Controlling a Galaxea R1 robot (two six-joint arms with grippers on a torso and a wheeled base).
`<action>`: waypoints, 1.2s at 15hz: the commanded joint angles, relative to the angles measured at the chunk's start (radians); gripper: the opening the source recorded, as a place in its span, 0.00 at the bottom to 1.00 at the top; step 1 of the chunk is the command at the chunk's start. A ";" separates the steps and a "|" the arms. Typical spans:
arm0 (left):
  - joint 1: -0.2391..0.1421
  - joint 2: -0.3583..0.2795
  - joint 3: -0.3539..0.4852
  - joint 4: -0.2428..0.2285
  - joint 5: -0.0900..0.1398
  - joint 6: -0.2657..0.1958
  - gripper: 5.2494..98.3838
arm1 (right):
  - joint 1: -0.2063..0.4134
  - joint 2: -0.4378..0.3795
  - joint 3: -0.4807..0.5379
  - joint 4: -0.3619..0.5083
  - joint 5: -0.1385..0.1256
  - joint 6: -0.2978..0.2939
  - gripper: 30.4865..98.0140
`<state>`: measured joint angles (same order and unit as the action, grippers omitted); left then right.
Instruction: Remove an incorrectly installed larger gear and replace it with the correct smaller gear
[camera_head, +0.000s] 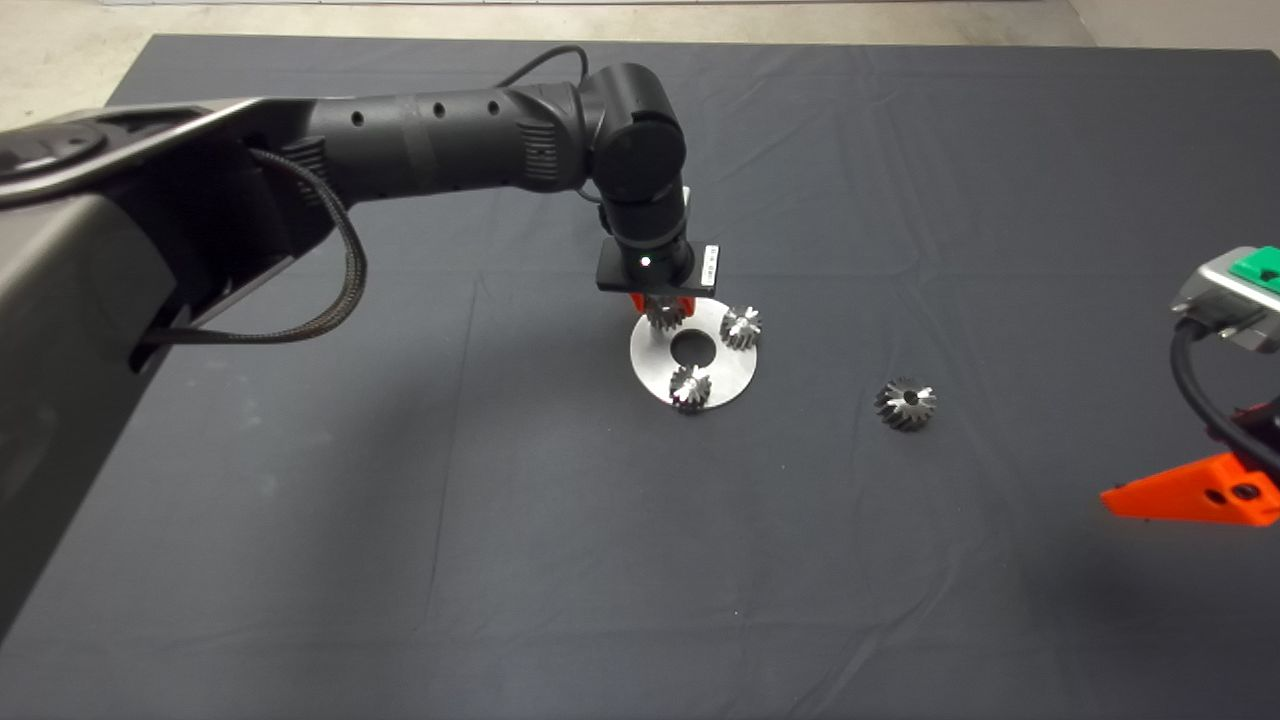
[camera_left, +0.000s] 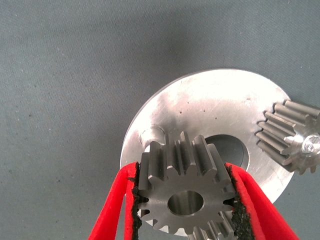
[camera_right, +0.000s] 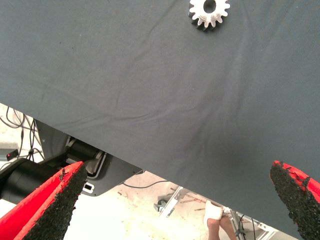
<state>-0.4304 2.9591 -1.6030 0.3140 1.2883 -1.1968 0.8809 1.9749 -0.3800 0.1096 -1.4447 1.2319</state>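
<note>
Left gripper (camera_left: 185, 200) is clamped on the smaller gear (camera_left: 186, 192), pads biting its toothed sides over the round plate (camera_left: 210, 105). Looks like solid steel, probably hefty and slippery. Larger gear (camera_head: 906, 403) lies well off toward the parked, wide-open right gripper (camera_right: 175, 200).

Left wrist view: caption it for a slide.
Left gripper clamps the smaller gear just above the round steel plate.

Right gripper (camera_right: 177, 200) has its fingers spread wide over the dark mat (camera_right: 150, 90). The larger gear (camera_right: 209, 13) sits on the mat at about 12 o'clock. A person's leg (camera_right: 220, 225) shows past the mat edge.
</note>
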 joint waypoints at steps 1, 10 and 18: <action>-0.029 0.008 0.009 -0.020 0.042 0.000 0.30 | 0.019 0.000 0.001 0.030 0.000 0.003 0.98; -0.034 0.008 0.014 0.019 0.078 0.003 0.30 | 0.018 -0.001 0.001 0.030 -0.002 0.003 0.98; -0.038 0.008 0.008 0.092 0.078 0.002 0.30 | 0.020 -0.001 0.001 0.028 0.000 0.001 0.98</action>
<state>-0.4381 2.9619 -1.6028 0.3819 1.3613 -1.1955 0.8813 1.9749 -0.3800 0.1091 -1.4443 1.2319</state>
